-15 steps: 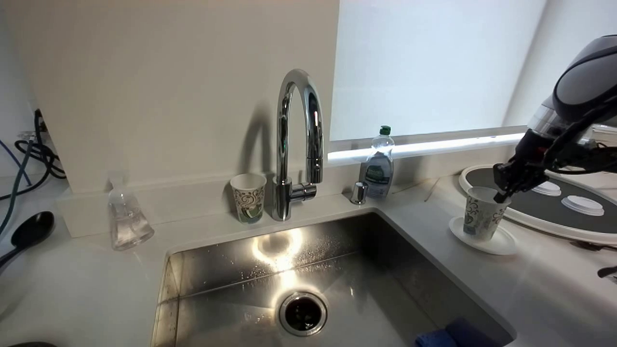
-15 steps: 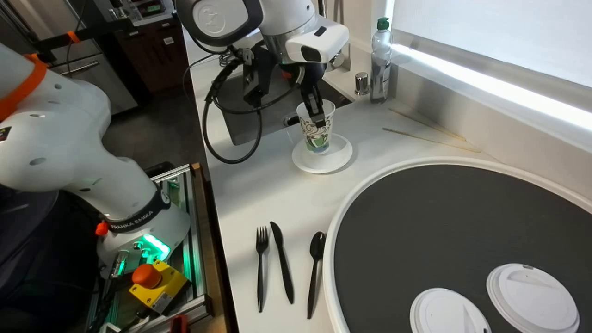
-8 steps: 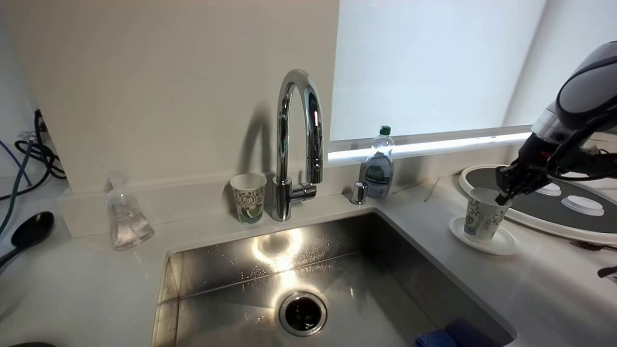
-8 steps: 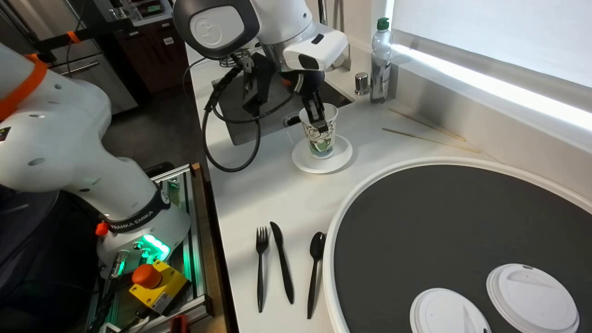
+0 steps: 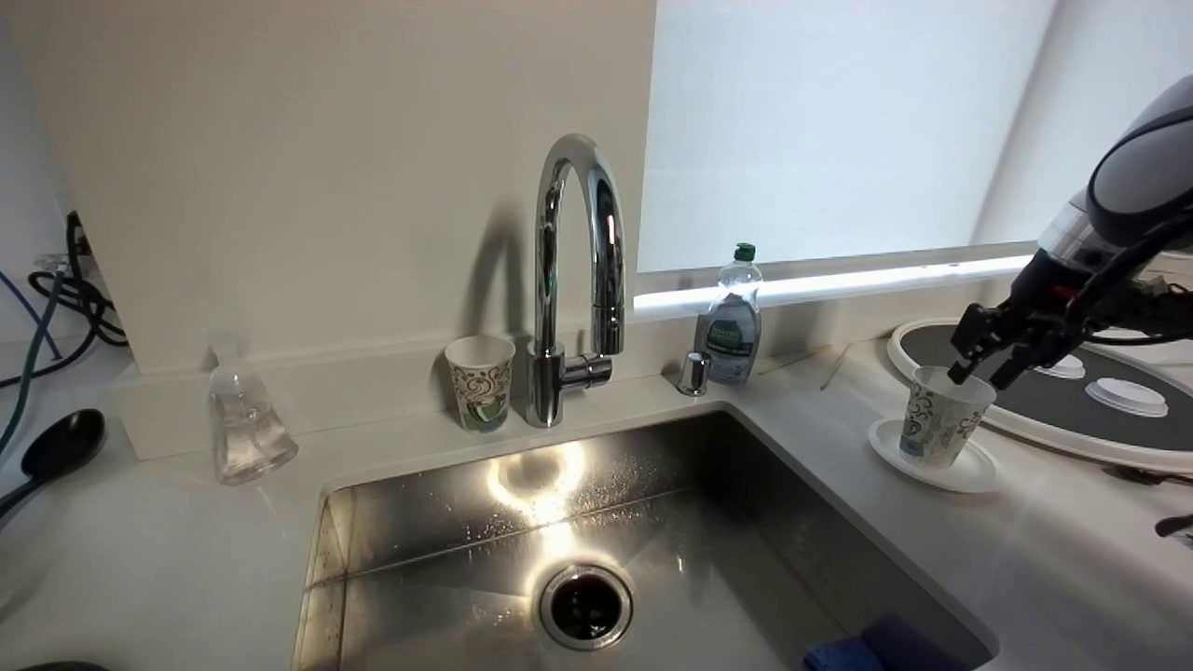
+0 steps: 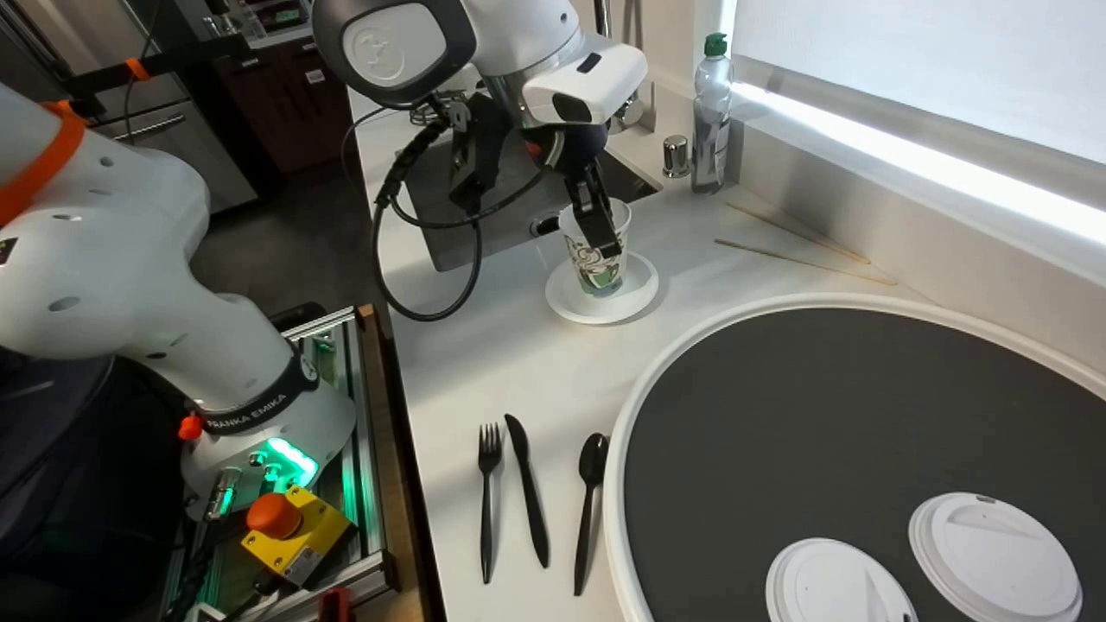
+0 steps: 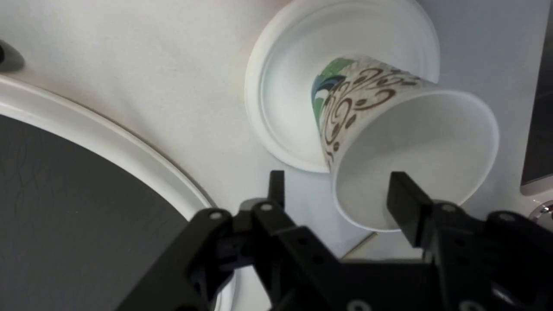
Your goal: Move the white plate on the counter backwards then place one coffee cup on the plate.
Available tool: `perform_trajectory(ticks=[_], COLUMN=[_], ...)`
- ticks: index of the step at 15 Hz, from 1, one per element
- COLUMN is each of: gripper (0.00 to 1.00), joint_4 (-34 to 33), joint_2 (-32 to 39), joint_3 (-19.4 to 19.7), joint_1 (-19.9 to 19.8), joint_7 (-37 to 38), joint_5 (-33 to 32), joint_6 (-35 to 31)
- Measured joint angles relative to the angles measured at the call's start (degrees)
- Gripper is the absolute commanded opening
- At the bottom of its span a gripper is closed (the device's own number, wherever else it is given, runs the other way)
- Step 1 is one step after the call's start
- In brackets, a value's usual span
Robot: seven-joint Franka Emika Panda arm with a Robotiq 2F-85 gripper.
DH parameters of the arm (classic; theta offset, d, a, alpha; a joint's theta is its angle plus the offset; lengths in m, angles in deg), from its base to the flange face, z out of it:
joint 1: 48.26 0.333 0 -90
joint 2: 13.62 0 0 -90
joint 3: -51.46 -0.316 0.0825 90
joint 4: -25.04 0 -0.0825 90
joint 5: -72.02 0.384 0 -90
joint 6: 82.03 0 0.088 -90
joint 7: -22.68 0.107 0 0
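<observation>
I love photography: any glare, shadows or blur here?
In an exterior view, glare on the sink, shadow of the faucet on the wall; in both exterior views, a bright strip below the blind; in the wrist view, a slightly blurred gripper.

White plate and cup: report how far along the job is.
Looks done: the cup sits on the white plate; whether the plate was moved back, I cannot tell. In hand: apparently the release, the fingers apart at the cup's rim. Left: probably drawing them clear; one overlaps the cup's mouth in the wrist view.
</observation>
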Motion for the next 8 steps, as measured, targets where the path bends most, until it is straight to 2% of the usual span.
perform_trajectory(ticks=[2,8], gripper=[1.00,1.00], joint_4=[-0.02,0.00], joint_2=[-1.14,-5.36], joint_3=[-0.11,-0.12], joint_1=[-0.22,-0.38], joint_7=[0.14,-0.53], joint_5=[-0.65,-2.13], joint_6=[0.00,1.57])
